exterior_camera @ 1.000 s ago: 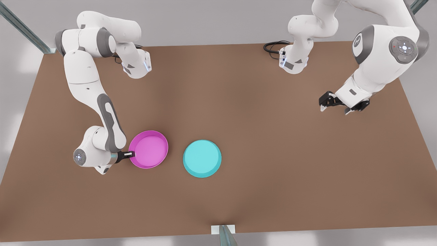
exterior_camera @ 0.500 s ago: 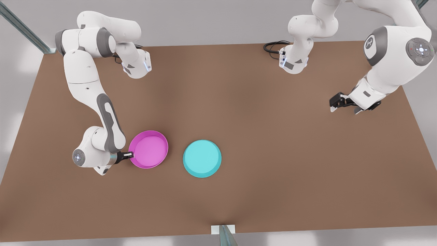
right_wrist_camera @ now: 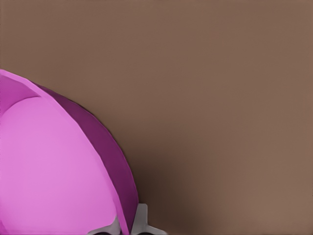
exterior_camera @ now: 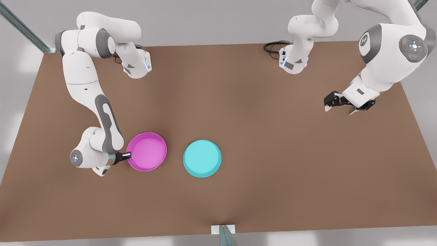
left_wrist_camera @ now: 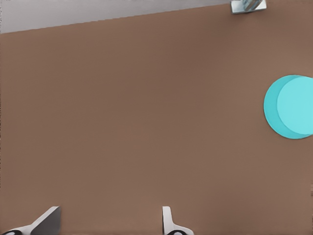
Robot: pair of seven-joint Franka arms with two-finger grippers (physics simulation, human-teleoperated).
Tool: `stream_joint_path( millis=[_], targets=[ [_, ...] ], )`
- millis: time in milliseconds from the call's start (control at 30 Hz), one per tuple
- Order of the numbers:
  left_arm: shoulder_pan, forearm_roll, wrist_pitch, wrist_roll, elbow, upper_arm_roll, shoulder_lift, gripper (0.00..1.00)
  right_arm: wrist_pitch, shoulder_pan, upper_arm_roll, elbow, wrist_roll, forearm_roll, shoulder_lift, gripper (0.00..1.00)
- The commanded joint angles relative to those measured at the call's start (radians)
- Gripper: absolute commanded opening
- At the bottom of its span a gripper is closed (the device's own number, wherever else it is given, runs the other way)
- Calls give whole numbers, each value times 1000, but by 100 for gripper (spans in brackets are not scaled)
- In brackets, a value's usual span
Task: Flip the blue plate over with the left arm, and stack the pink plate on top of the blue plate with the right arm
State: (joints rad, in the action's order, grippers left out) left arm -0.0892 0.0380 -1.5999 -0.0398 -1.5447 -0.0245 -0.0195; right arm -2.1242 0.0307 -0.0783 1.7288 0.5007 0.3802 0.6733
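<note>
A wide brown surface carries two round shallow plastic dishes side by side near its front edge. The magenta-pink plate sits toward the front view's left, open side up. The turquoise-cyan blue plate lies just beside it toward the front view's right, apart from it and showing a flat plain face.

The white jointed right arm reaches down from the back corner on the front view's left. Its small black right claw is clamped on the pink plate's rim at the edge farthest from the blue plate. In the right wrist view the pale fingers straddle the plate's rim, one inside and one outside.

The white left arm hangs over the far side of the surface on the front view's right, well apart from both plates. Its left claw hovers above bare surface with the fingers spread apart and nothing between them. In the left wrist view the blue plate lies far off.
</note>
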Motion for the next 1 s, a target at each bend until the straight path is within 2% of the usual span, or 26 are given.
stream_joint_path(
  millis=[0,267,367,633,900,967],
  targets=[
    [9,0,0,0,0,0,0,100,-2,0,0,0,1,-7,0,21],
    [9,2,0,-2,0,-3,3,100,155,1,0,-8,42,23,-77,21],
    [9,2,2,0,0,-3,4,100,211,66,-1,-72,27,75,-83,21],
    [9,14,-2,-2,0,-3,6,100,191,273,-2,-275,-247,78,26,21],
    [9,14,0,-6,-2,0,7,100,89,331,12,-293,-314,117,72,21],
    [9,14,3,-5,-2,-2,10,100,89,331,14,-295,-312,117,74,32]
  ],
)
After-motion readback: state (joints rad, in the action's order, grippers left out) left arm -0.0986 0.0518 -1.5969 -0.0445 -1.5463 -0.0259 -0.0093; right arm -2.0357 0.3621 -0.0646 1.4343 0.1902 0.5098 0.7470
